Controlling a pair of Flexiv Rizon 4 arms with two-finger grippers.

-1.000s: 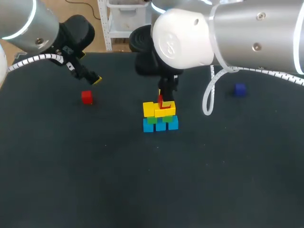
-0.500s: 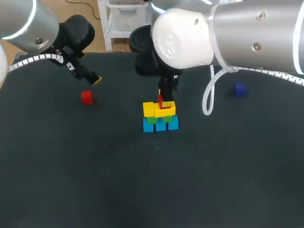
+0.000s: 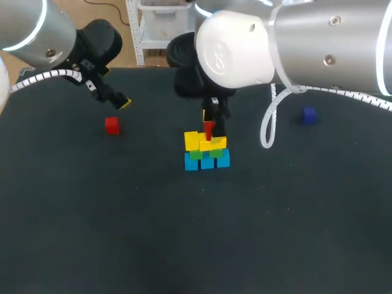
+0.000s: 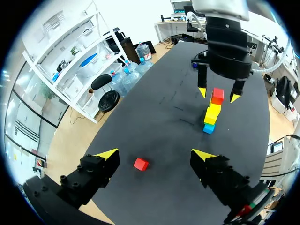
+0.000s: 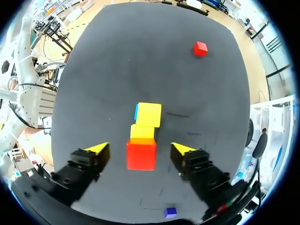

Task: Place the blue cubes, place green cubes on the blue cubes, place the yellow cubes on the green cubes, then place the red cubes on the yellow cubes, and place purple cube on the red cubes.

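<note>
A stack stands mid-table: blue cubes (image 3: pixel 207 162) at the bottom, green cubes (image 3: pixel 205 153) on them, yellow cubes (image 3: pixel 205 142) above. One red cube (image 3: pixel 209 128) rests on the yellow layer. My right gripper (image 5: pixel 139 149) hangs over the stack, open, its yellow tips clear of that red cube (image 5: pixel 141 153) on both sides. A second red cube (image 3: pixel 111 125) lies loose at the left. My left gripper (image 4: pixel 154 154) is open and empty high above the table, to one side of that loose red cube (image 4: pixel 140 164). A dark blue-purple cube (image 3: pixel 309 115) lies at the far right.
The black table (image 3: pixel 184 245) spreads wide in front of the stack. A white cable (image 3: pixel 267 131) loops down from my right arm beside the stack.
My right gripper has opened and let go of the red cube, which now sits on the yellow cubes. The left arm has not moved.
</note>
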